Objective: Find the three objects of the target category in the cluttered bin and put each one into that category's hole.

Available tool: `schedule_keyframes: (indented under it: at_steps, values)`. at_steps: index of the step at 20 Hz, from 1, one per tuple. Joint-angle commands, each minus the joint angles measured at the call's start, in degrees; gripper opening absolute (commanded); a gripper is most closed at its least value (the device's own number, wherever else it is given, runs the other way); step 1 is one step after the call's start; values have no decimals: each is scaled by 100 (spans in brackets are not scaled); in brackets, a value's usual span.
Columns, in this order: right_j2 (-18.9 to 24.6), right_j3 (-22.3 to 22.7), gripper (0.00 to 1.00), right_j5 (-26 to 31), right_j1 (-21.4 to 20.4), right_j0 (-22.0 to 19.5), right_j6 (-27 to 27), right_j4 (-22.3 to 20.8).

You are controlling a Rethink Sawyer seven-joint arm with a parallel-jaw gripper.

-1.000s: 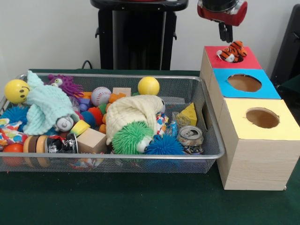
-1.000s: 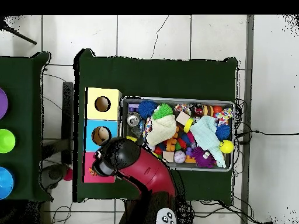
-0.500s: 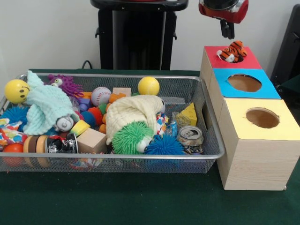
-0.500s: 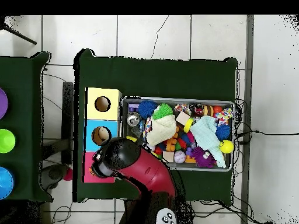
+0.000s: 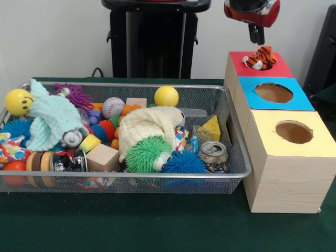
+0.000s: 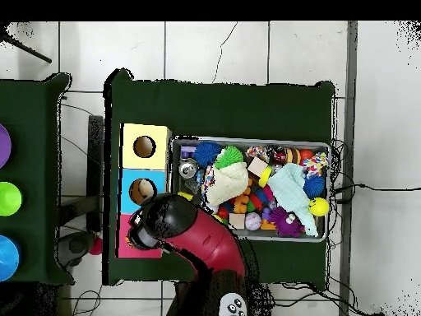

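The orange black-striped tiger plush (image 5: 260, 58) lies on the red top of the far wooden box (image 5: 275, 70), over its hole and sticking up out of it. My gripper (image 5: 256, 35) hangs just above the tiger, apart from it, shut and empty. The wire mesh bin (image 5: 157, 175) stands left of the boxes, full of toys; it also shows in the overhead view (image 6: 251, 141). No yellow duck shows. In the overhead view my red arm (image 6: 168, 224) covers most of the red box (image 6: 127, 241) and hides the tiger.
Blue-topped box (image 5: 275, 93) and yellow-topped box (image 5: 291, 134) stand nearer than the red one. In the bin lie a cream cloth (image 5: 147, 123), mint cloth (image 5: 52, 118), green spiky ball (image 5: 144, 154), blue spiky ball (image 5: 181, 163), yellow balls (image 5: 166, 96), a can (image 5: 212, 152) and wooden blocks.
My gripper has kept its height above the red box. The tiger has stayed on the hole.
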Motion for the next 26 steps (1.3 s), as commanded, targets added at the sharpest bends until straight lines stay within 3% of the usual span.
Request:
schedule_keyframes:
  at_steps: [1,13,26]
  values:
    - [592,546,0,-661,197,-166,801,451]
    - [866,669,0,-1165,421,-267,635,552]
    - [1046,720,0,-1293,522,-449,586,416]
